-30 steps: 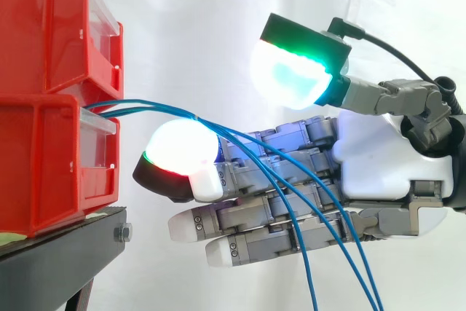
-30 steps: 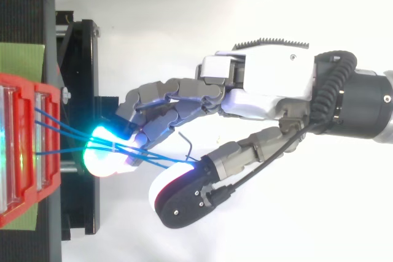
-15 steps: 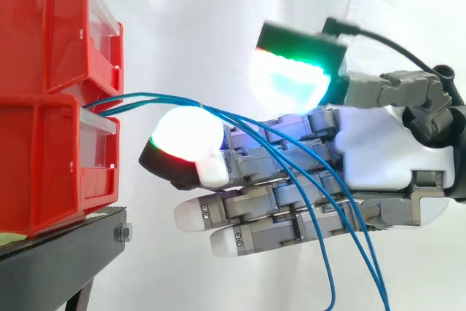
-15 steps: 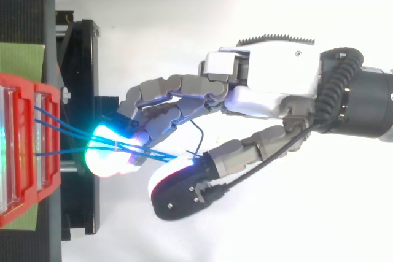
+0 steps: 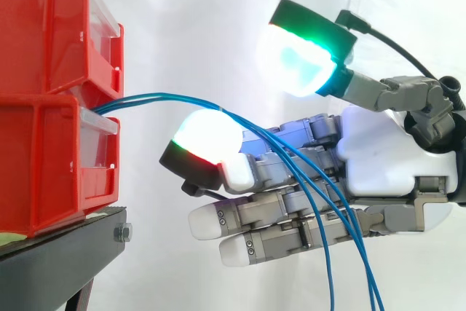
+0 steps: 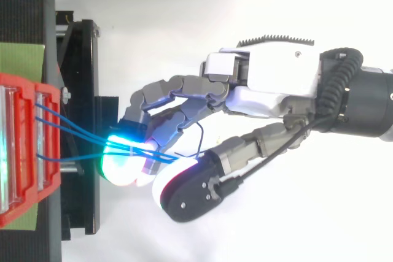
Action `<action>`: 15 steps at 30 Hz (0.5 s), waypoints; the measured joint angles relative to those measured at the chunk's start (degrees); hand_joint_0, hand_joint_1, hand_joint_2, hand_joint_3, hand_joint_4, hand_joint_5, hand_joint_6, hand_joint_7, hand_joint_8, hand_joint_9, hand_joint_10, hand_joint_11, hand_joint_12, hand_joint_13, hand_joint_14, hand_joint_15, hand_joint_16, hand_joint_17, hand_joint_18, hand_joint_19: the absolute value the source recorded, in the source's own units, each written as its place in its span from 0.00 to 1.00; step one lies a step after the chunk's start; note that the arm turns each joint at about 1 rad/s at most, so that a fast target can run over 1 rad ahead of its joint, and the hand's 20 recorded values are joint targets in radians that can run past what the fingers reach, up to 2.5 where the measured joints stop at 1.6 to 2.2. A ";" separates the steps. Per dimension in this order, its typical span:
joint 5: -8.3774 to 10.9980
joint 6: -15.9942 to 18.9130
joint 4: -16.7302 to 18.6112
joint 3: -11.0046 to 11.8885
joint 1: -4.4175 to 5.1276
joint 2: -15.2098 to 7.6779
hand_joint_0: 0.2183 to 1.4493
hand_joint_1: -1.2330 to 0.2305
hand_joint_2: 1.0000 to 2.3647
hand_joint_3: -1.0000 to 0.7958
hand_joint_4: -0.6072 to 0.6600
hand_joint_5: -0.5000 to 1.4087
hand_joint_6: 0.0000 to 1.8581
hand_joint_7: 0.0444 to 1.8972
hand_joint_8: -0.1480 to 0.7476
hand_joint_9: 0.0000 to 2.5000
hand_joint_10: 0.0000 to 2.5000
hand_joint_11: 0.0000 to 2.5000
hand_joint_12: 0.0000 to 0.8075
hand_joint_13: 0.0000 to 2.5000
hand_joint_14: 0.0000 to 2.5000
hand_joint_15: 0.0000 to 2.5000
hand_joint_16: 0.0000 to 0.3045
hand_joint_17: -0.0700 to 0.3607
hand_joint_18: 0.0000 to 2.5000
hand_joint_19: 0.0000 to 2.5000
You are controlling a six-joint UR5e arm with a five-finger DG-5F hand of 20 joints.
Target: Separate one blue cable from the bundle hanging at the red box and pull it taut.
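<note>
Blue cables (image 5: 153, 96) leave the front of the lower red bin (image 5: 44, 165), run almost level to my hand (image 5: 386, 158) and fold over its foremost lit fingertip (image 5: 207, 132). They then drop across the lower fingers and out of the bottom of the side view. From above, three strands fan apart at the bin and bunch together on that fingertip.

The hand is open: fingers bent toward the thumb side, thumb pad (image 5: 298, 60) raised well above them, nothing pinched. The bundle only lies draped over the one finger.

I judge the step in hand to be singling out one strand. I would work nearer the bin, where the strands are spread, rather than at the bunch. I would bring the thumb down only once the top view shows a single strand under it. Then I would draw away level with the bin's opening, so the pull straightens the cable without tipping the bin.

The bin's front lip and the corner of the black stand (image 5: 65, 260) sit left of and below the fingertips, with a gap between. Open room lies to the right and upward, before the white curtain (image 5: 204, 5). The loose tails crossing the lower fingers could snag.
</note>
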 measured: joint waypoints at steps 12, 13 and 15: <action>-0.04 -0.02 -0.16 0.00 0.00 -0.01 0.32 0.34 0.02 0.56 0.56 0.17 0.50 0.71 0.57 0.30 0.01 0.24 0.42 0.27 0.01 0.15 0.11 0.34 0.20 0.10; -0.05 -0.03 -0.16 0.00 0.01 -0.01 0.33 0.33 0.02 0.57 0.56 0.16 0.51 0.71 0.56 0.29 0.01 0.25 0.42 0.27 0.01 0.14 0.11 0.34 0.20 0.10; -0.03 -0.05 -0.16 0.00 0.01 -0.01 0.31 0.33 0.02 0.50 0.62 0.16 0.51 0.66 0.55 0.29 0.01 0.25 0.41 0.26 0.01 0.15 0.11 0.34 0.19 0.10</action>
